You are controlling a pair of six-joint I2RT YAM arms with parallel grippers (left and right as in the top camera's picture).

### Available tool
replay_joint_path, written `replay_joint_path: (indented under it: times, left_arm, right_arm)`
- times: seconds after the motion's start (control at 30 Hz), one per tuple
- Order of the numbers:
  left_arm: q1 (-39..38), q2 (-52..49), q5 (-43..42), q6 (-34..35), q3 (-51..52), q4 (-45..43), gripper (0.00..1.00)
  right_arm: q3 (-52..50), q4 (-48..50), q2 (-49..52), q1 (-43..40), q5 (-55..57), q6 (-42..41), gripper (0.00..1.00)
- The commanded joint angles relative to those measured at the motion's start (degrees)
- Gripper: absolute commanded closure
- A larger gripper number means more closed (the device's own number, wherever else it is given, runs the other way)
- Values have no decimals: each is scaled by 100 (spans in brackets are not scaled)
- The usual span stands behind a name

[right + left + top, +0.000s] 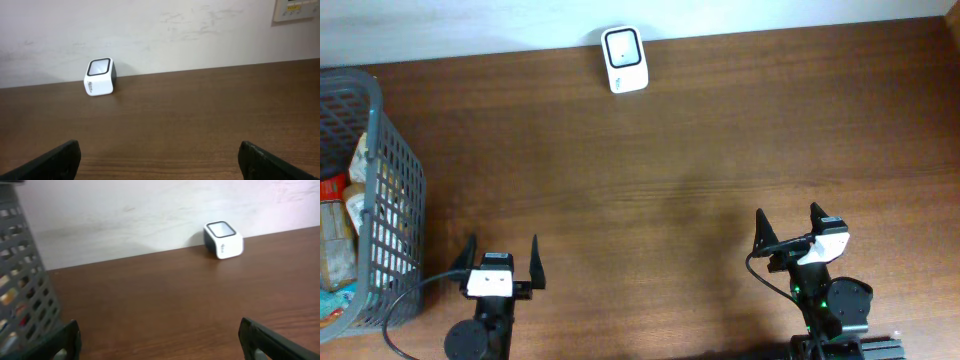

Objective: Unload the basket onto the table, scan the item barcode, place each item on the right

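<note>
White, dark-windowed scanner (624, 60) stands at table's (670, 180) far edge; items (335, 235) lie in basket (395, 190)

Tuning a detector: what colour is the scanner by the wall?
White scanner with a black side; right wrist view.

Smooth wood-grain table (700, 150), plastic basket (395, 190)

The left gripper (503, 243) is seen at the lower left of the overhead frame, its jaws spread wide with nothing held between them. The right gripper (786, 212) is seen at the lower right, likewise spread wide and empty. Both are pointed toward the frame's top.
</note>
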State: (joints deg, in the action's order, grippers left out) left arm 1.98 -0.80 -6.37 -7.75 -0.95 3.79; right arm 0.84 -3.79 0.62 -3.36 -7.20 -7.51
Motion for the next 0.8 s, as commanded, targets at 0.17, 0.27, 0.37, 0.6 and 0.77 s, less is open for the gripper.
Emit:
replay_joint_path:
  times: [0.17, 0.27, 0.37, 0.6, 0.77]
  left_arm:
    - [-33, -116, -649, 492, -562, 249, 1]
    - [-33, -625, -651, 490, -1191, 608, 1]
    - [-33, -1672, -654, 490, -2514, 1303, 1]
    - [-33, -4087, -651, 492, -5075, 3136, 1]
    - [-33, -4212, -651, 492, -5075, 2898, 1]
  right_arm:
    - [-52, -2, -26, -44, -55, 0, 1]
    - [-52, -2, -26, -44, -55, 0, 1]
    - [-52, -2, -26, -44, -55, 0, 1]
    - [-52, -2, -26, -42, -55, 0, 1]
    - [-52, -2, -26, -44, -55, 0, 1]
